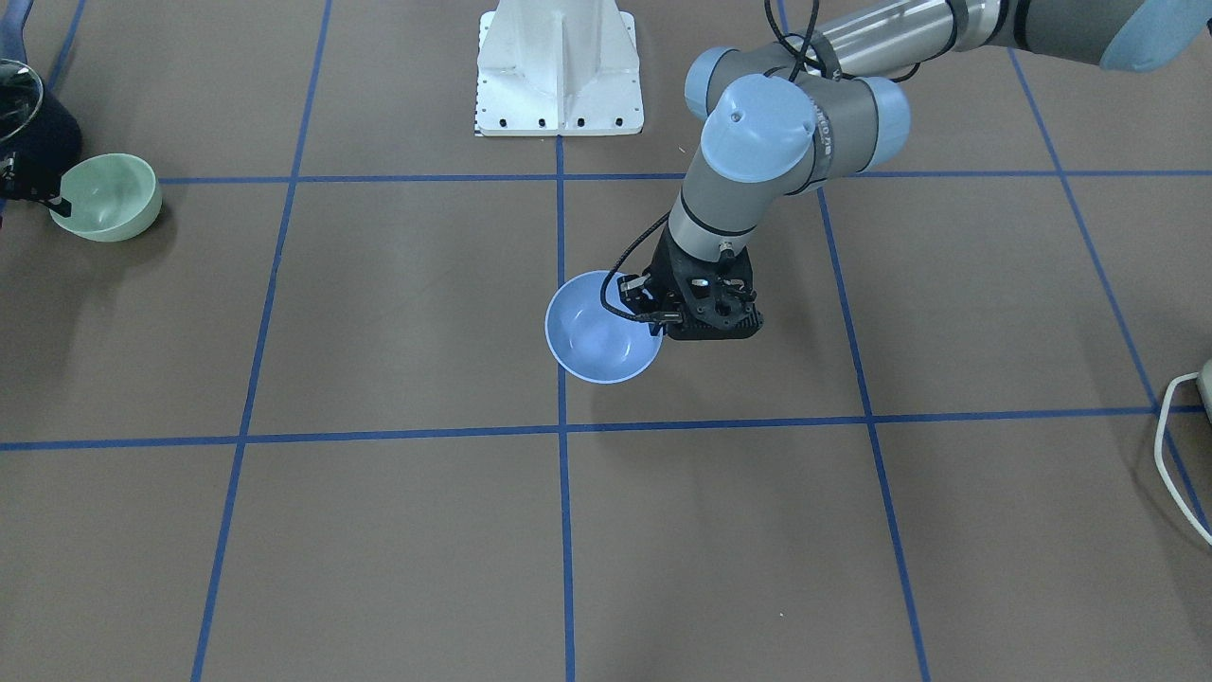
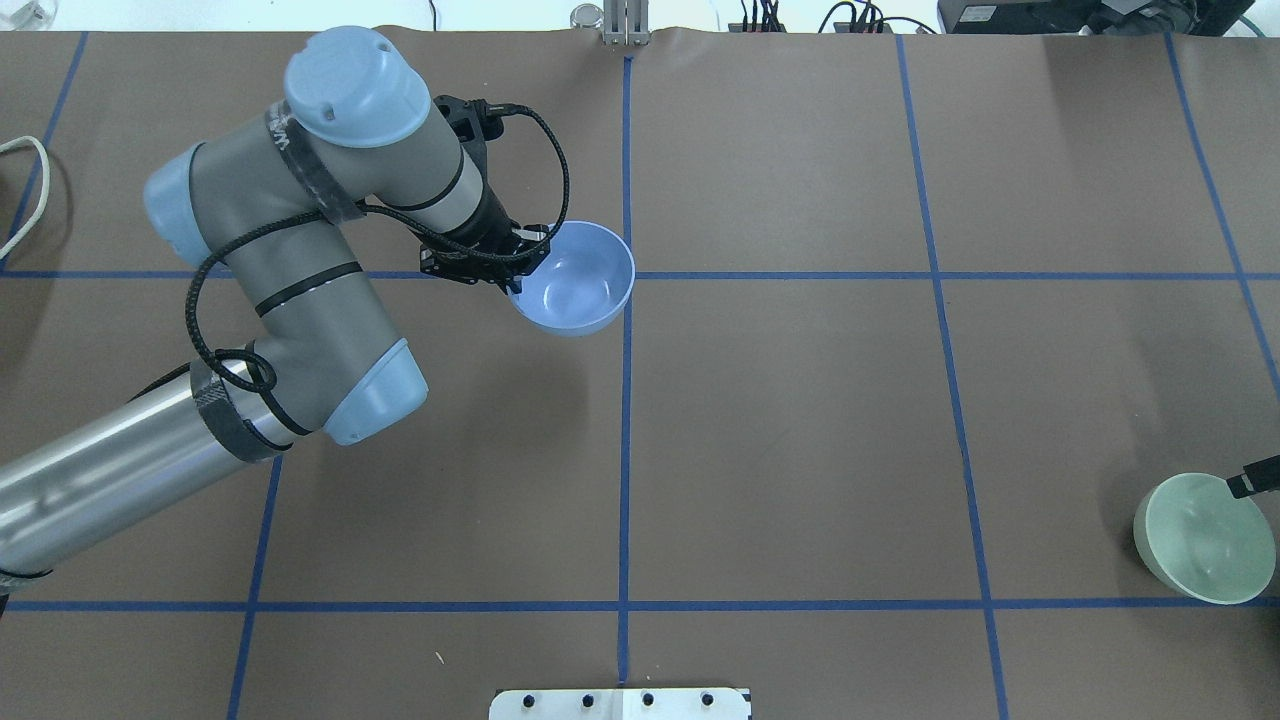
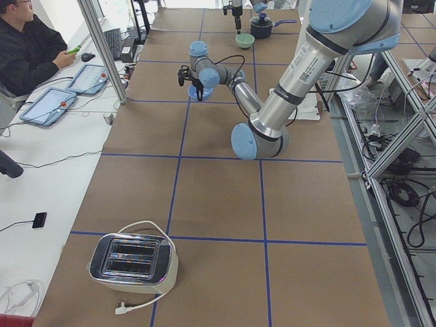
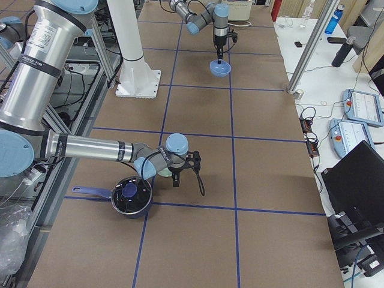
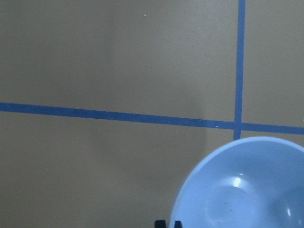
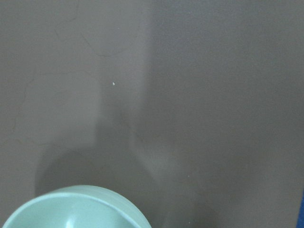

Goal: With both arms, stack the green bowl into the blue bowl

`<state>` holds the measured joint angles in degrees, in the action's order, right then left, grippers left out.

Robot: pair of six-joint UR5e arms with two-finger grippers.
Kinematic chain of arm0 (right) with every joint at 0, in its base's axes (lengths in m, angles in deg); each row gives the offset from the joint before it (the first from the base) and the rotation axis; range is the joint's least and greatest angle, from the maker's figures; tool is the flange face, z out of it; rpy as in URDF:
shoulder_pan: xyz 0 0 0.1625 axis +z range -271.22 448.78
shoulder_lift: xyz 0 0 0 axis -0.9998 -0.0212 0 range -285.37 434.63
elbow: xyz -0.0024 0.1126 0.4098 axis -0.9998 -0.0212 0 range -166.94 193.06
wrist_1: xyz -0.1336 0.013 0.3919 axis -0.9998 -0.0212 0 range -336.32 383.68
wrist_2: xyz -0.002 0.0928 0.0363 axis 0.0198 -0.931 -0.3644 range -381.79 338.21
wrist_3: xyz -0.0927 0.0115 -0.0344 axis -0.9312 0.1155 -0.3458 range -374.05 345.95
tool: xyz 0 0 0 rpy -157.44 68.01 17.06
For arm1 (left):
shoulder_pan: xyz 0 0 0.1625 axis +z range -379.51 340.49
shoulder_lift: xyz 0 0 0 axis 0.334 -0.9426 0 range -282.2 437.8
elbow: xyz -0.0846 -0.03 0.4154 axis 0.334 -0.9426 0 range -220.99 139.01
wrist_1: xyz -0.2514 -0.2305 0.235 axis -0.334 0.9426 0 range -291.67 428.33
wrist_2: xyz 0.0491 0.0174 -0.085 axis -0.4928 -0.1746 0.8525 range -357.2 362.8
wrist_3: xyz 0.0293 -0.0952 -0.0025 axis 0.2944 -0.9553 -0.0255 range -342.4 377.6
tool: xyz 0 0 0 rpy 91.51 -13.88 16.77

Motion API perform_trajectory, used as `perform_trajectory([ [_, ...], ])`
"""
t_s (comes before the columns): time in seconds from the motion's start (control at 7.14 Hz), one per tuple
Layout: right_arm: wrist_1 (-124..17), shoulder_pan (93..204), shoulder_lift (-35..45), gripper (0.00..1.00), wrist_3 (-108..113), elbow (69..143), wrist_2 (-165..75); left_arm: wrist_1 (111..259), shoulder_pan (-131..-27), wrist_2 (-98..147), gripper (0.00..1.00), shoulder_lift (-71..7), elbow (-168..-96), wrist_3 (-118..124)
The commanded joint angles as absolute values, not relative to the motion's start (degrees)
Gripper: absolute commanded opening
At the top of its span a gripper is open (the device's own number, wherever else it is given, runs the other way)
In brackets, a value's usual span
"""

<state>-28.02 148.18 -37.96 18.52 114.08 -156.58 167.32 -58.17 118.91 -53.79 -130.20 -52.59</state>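
front-facing view: the left gripper (image 1: 655, 316) is pinching the near rim of the blue bowl (image 1: 597, 333), jaws narrowed onto the wall, close to where two blue tape lines (image 1: 561, 237) are crossing. at the far edge, the right gripper (image 1: 55, 202) is hooking a finger over the rim of the green bowl (image 1: 109, 194), which is tilting its mouth up and outward; it is open, not clamped on it.

overhead view: the two bowls are sitting well apart, blue near the table's middle line, green (image 2: 1205, 540) at the right edge with only one black fingertip showing.

left side view: the green bowl (image 3: 244, 41) is showing just beside a dark pot (image 3: 262, 26) at the far end.

right side view: the blue bowl (image 4: 220, 68) is hanging below the far arm's wrist.

left wrist view: the blue bowl (image 5: 242, 190) is filling the lower right corner, its shadow falling away from it, suggesting it is riding clear of the table.

right wrist view: the green bowl (image 6: 71, 211) is peeking in at the bottom.

both bowls are looking light, stiff and glossy, so likely slippery in a thin pinch; the rim wall is looking like the only workable hold, and a one-sided grip could let them tip.
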Motion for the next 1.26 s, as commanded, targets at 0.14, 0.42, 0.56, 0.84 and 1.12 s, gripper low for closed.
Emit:
perform_trajectory([
  [0.14,-24.9,146.0,-38.1,0.99,22.1,114.1,-156.6,171.5,-53.6,113.6,0.0,-53.8,-127.0,-55.2],
  [0.42,-24.8,145.9,-38.1,0.99,22.2,114.1,-156.6,173.7,-52.4,111.4,0.0,-53.7,-126.2,-55.3],
  [0.56,-24.8,145.9,-38.1,0.99,22.2,114.1,-156.6,173.7,-51.9,111.3,0.0,-53.8,-126.2,-56.0],
  [0.84,-24.8,145.8,-38.1,0.99,22.2,114.1,-156.6,174.3,-51.3,111.2,0.0,-53.9,-126.2,-56.1],
  [1.12,-24.7,145.8,-38.1,0.99,22.3,114.1,-156.6,175.5,-51.3,111.2,0.11,-53.8,-126.4,-56.2],
])
